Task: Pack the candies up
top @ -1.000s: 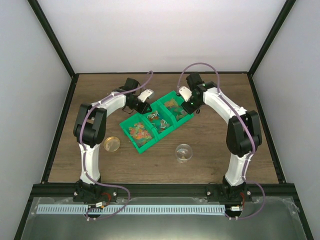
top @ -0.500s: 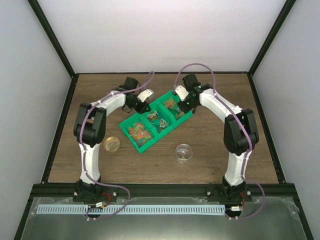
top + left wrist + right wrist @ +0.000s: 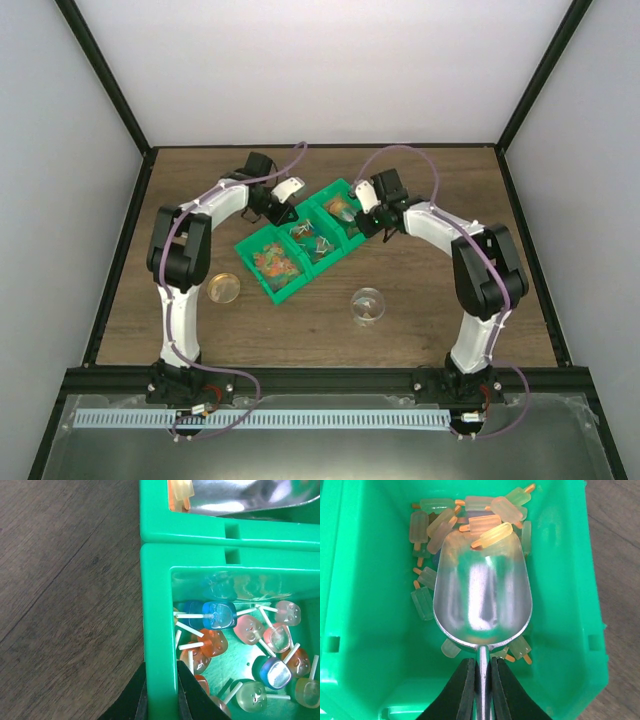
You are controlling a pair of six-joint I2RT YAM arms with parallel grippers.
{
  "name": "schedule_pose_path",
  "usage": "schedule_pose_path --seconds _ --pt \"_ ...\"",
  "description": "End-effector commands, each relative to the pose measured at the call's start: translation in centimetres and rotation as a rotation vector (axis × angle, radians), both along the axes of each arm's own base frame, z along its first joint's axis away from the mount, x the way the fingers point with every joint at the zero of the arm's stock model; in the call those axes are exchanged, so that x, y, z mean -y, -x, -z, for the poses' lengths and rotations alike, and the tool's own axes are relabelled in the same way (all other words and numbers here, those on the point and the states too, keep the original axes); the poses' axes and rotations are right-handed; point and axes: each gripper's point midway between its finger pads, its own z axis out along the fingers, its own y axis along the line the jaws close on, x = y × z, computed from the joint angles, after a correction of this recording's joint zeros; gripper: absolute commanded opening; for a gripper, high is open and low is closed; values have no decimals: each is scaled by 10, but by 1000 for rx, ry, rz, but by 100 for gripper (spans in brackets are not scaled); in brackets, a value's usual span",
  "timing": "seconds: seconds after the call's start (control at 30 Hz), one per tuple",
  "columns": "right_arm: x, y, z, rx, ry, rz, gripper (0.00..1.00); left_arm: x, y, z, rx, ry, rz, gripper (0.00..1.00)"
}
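Three joined green bins lie in a diagonal row. The candies (image 3: 277,262), tiny and mixed orange, red, yellow and green, fill the near-left bin. My left gripper (image 3: 285,212) (image 3: 160,680) is shut on the middle bin's wall (image 3: 160,630), beside lollipop sweets (image 3: 220,615). My right gripper (image 3: 358,216) (image 3: 481,667) is shut on the handle of the metal scoop (image 3: 482,590). The scoop lies low in the far-right bin (image 3: 350,630) among pale popsicle-shaped sweets (image 3: 440,522). One yellow popsicle sweet (image 3: 492,535) rests on the scoop's front lip. The bowl is otherwise bare.
A clear round cup (image 3: 367,305) with a few sweets inside stands on the wooden table in front of the bins. A round lid (image 3: 224,288) lies near the left arm. Enclosure walls ring the table.
My right gripper has swung left and lowered the scoop into the far-right bin. The row of bins has shifted slightly left with my left gripper.
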Motion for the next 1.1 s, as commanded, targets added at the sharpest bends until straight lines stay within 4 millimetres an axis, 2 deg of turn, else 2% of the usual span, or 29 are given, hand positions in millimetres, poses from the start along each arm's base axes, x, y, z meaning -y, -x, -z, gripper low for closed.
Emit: schedule_pose_path --seconds 0.0,0.27,0.33,0.4,0.47,0.6,0.73,0.83,0.9,0.97,1.0,1.07 --pt "-10 27 26 -23 -51 -35 1 22 11 0 19 61 147 4" --pt "-5 19 8 149 -110 -16 1 19 10 3 4 56 136 4" --pt "-1 14 8 157 -98 11 1 19 10 1 10 55 141 4" --pt "-7 1 3 146 -108 28 1 19 10 1 12 58 144 4" --pt "-5 -2 8 81 -69 45 1 19 10 -1 16 60 145 4" --pt "6 20 13 22 -38 3 1 16 9 -7 40 41 154 4" --pt "-4 15 25 -54 -13 22 1 16 10 -8 50 39 165 4" --pt "12 26 14 8 -7 12 1 15 9 -6 45 26 166 4" --pt "3 22 8 67 -46 -6 1 16 9 -8 49 34 163 4" --pt "-12 12 15 -20 -21 7 1 18 9 -7 48 42 164 4" --pt "-10 10 17 -58 4 10 1 17 9 -5 42 41 161 4" --pt "11 26 19 -47 41 7 1 17 8 -5 45 34 158 4"
